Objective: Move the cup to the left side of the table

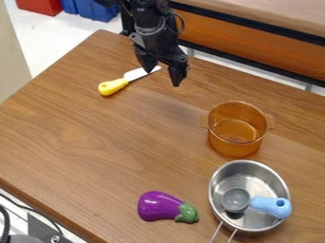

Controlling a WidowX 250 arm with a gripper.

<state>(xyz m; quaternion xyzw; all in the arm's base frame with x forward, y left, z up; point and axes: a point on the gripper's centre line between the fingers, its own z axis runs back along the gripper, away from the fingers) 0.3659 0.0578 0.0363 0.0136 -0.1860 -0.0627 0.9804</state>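
Observation:
The gripper (162,76) hangs over the back of the table, its two fingers apart with nothing between them. A small grey cup (236,199) with a light blue handle lies inside a metal pan (218,182) at the lower right; the handle rests toward the pan's right rim. Behind the pan stands an amber see-through pot (234,142) with two side handles, upright and empty. Both cup and pot are well to the right of and nearer the camera than the gripper.
A knife (113,87) with a yellow handle lies by the gripper, its blade partly behind a finger. A purple toy eggplant (160,206) lies left of the pan. The wooden table (76,128) extends across the left, its front edge at the lower left.

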